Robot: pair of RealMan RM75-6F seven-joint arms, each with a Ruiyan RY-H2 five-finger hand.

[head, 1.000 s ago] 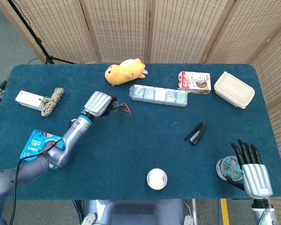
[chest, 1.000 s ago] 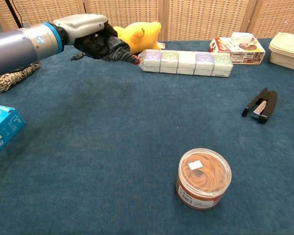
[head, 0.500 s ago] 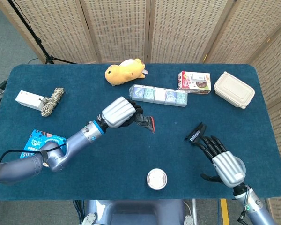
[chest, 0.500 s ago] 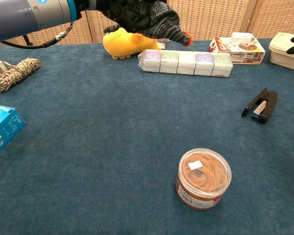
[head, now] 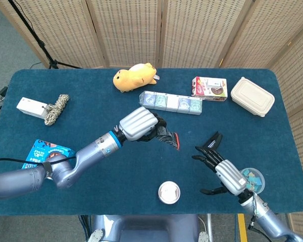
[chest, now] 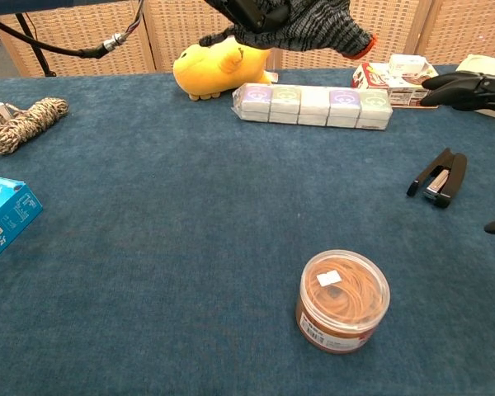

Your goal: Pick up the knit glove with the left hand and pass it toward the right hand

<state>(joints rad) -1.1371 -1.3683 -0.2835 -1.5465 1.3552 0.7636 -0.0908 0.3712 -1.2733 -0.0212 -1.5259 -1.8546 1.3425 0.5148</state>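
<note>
My left hand [head: 138, 124] grips the dark grey knit glove [head: 165, 136] above the middle of the table. The glove's orange-tipped end hangs out to the right. In the chest view the glove [chest: 313, 22] shows at the top edge, with the left hand [chest: 252, 10] mostly cut off. My right hand [head: 223, 172] is held open to the right of the glove, fingers spread and pointing toward it, a short gap apart. Only its fingertips [chest: 466, 89] show at the right edge of the chest view.
A tub of rubber bands [chest: 342, 300] stands near the front. A black stapler [chest: 438, 176], a row of small boxes [head: 170, 103], a yellow plush [head: 134, 77], a snack box [head: 209, 88], a beige lidded container [head: 252, 96], rope [head: 56, 109] and a blue packet [head: 42, 154] lie around.
The left hand carried the glove up off the table and rightward toward the centre. The right hand moved from the front right corner left toward the glove, fingers spread.
</note>
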